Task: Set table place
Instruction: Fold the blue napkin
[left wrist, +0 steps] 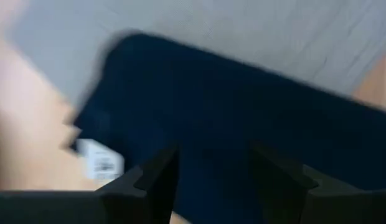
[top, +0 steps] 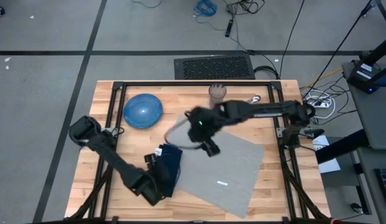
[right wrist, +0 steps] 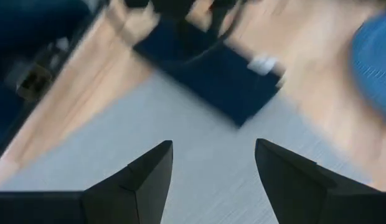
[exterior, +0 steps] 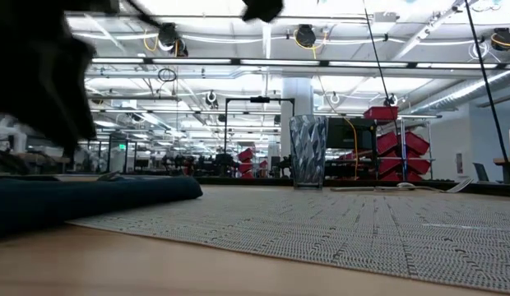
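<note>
The grey placemat [top: 230,168] lies flat and askew on the wooden table [top: 118,186]. A navy napkin [top: 170,160] lies folded at its left edge, partly on the mat and partly on the wood. My left gripper [left wrist: 215,155] is open over the napkin [left wrist: 230,112]. In the low view its dark bulk [exterior: 33,74] stands clear above the cloth [exterior: 90,197]. My right gripper [right wrist: 211,149] is open and raised over the mat's far left part [right wrist: 199,124], with nothing between its fingers.
A round blue plate [top: 143,111] sits on the wood at the far left. A clear patterned glass [top: 217,93] stands upright near the far edge, beyond the mat [exterior: 308,151]. The mat's right and near parts are bare.
</note>
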Controlling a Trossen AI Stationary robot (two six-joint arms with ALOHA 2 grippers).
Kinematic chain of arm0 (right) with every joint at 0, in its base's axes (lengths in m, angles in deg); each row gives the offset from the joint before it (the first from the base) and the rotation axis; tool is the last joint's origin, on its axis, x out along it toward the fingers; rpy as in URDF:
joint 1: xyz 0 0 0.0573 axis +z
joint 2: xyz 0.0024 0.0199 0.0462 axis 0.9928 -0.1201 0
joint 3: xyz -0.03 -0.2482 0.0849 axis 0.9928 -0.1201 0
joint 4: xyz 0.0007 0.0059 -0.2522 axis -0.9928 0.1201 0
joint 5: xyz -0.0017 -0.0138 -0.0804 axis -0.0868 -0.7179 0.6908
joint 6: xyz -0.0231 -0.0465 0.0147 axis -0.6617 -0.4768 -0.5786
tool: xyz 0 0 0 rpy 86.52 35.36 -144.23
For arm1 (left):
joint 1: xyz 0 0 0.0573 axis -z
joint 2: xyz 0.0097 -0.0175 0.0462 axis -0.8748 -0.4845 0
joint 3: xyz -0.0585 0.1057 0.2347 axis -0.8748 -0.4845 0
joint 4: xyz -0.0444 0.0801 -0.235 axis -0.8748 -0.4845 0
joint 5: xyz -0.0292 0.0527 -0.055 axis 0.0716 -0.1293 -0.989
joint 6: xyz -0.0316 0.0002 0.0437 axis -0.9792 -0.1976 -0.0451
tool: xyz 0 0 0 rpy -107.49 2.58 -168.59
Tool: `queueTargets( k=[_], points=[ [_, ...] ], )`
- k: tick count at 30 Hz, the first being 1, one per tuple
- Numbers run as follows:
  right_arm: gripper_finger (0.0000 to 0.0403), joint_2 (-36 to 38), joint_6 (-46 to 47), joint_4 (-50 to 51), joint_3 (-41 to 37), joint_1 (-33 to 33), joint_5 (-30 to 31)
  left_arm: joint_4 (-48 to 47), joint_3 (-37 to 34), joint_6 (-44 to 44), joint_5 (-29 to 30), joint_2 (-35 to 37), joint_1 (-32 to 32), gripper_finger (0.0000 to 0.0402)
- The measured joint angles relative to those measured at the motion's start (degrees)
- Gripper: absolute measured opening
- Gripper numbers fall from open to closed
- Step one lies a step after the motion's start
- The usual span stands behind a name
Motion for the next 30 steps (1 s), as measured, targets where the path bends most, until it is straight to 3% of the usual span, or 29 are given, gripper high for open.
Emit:
queueTargets(
  k=[3, 6, 11, 15, 17, 19, 24, 30],
  points=[
    [0.0215, 4.8, 3.5, -2.8, -12.1, 2.2, 3.9, 6.7, -5.1, 0.8, -2.3, 0.0, -2.2, 0.0170],
    [0.0215, 9.9, 8.0, -12.5, -26.8, 4.0, 5.0, 7.3, -6.5, 0.7, -2.6, 0.0, -2.8, 0.0170],
    [0.0215, 14.8, 17.5, -39.3, -50.2, 7.2, 4.3, 7.5, -6.6, 3.8, -5.9, 0.0, -4.2, 0.0170],
    [0.0215, 14.1, 27.3, -65.5, -62.6, 9.9, 4.3, 7.2, -6.6, 5.7, -7.0, 0.0, -5.9, 0.0170],
    [0.0215, 12.9, 30.2, -75.4, -65.9, 11.4, 4.7, 7.1, -6.6, 7.1, -7.5, 0.0, -6.9, 0.0170],
    [0.0215, 11.9, 31.7, -78.3, -67.2, 12.8, 8.4, 7.1, -6.6, 8.6, -7.9, 0.0, -8.2, 0.0170],
    [0.0215, 8.4, 37.6, -78.2, -67.3, 15.3, 19.3, 7.4, -6.6, 12.3, -9.5, 0.0, -12.0, 0.0170],
    [0.0215, 4.3, 48.6, -77.1, -67.2, 15.5, 22.9, 9.7, -6.6, 16.8, -10.8, 0.0, -15.7, 0.0170]
  ],
)
